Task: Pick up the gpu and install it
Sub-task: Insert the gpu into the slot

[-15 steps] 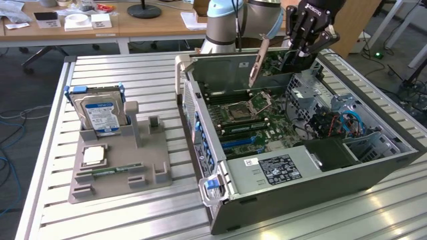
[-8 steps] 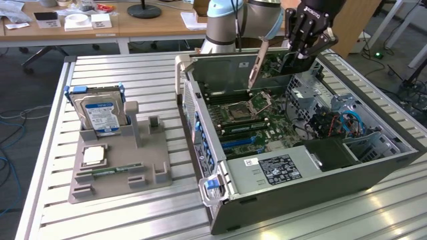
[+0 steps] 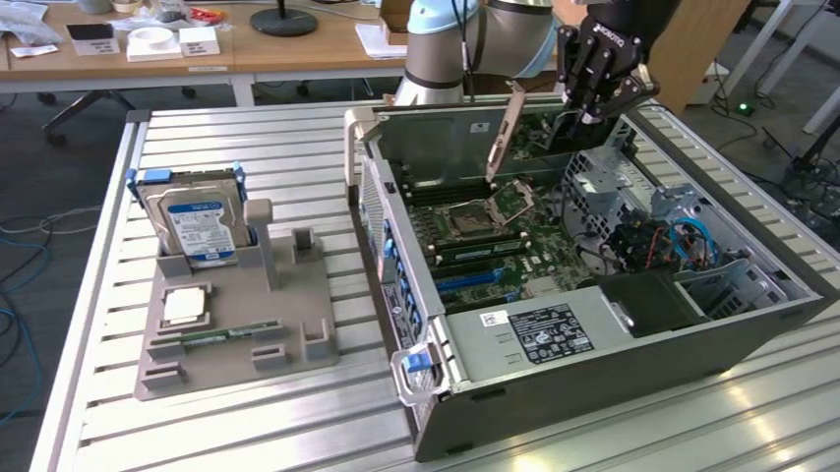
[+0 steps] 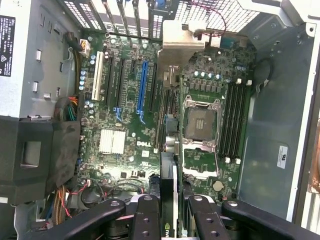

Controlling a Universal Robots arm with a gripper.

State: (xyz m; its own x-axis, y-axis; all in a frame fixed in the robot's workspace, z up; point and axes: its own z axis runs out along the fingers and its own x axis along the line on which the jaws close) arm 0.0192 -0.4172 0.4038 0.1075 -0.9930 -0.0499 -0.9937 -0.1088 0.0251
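The gpu (image 3: pixel 510 126) hangs on edge above the motherboard (image 3: pixel 506 246) inside the open computer case (image 3: pixel 617 324), its silver bracket end pointing toward the case's rear wall. My gripper (image 3: pixel 597 87) is shut on the card's other end. In the wrist view I see the gpu (image 4: pixel 169 172) edge-on, running from between the black fingers (image 4: pixel 146 216) out to its silver bracket (image 4: pixel 181 44). My gripper (image 4: pixel 170 217) holds it above the board, between the blue slot (image 4: pixel 143 87) and the processor socket (image 4: pixel 200 122).
On the exterior view's left, a grey holder (image 3: pixel 236 339) on the slatted metal table (image 3: pixel 263 138) carries a hard drive (image 3: pixel 197 221), a square chip (image 3: pixel 184 305) and a green memory stick (image 3: pixel 216 335). Drive cages and cables (image 3: pixel 670 241) crowd the case's right side.
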